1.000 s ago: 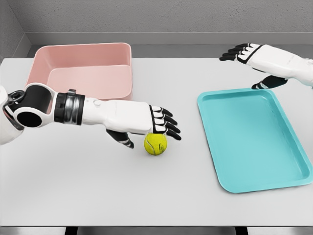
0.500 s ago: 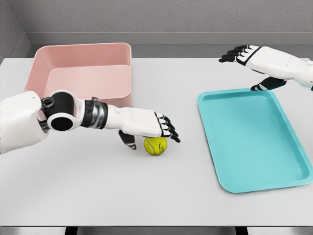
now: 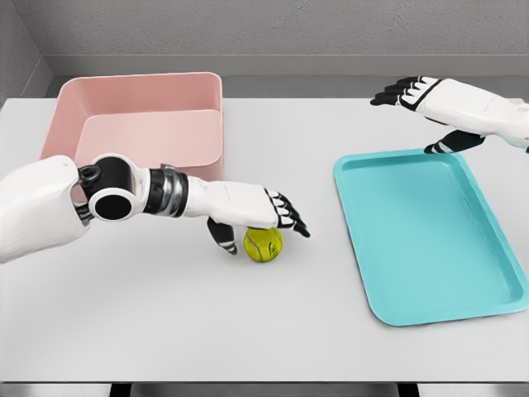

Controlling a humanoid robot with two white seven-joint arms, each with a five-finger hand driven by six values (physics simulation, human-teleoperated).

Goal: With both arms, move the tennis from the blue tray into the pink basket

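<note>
A yellow-green tennis ball [image 3: 263,245] lies on the white table, between the pink basket [image 3: 140,124] and the blue tray [image 3: 426,231]. My left hand [image 3: 260,223] hovers over the ball, palm down, its fingers [image 3: 285,217] stretched above the ball's top and the thumb [image 3: 221,237] at the ball's left. The fingers are spread and do not close on it. Far at the back right, my right hand [image 3: 417,103] floats open above the tray's far edge, holding nothing. Nothing lies in the tray.
The pink basket stands at the back left, just behind my left forearm [image 3: 165,196]. The blue tray fills the right side of the table [image 3: 248,331]. A grey wall runs behind the table.
My left arm has dropped and pulled in toward the ball, with the hand settling lower over it. The ball and the right hand have stayed put.
</note>
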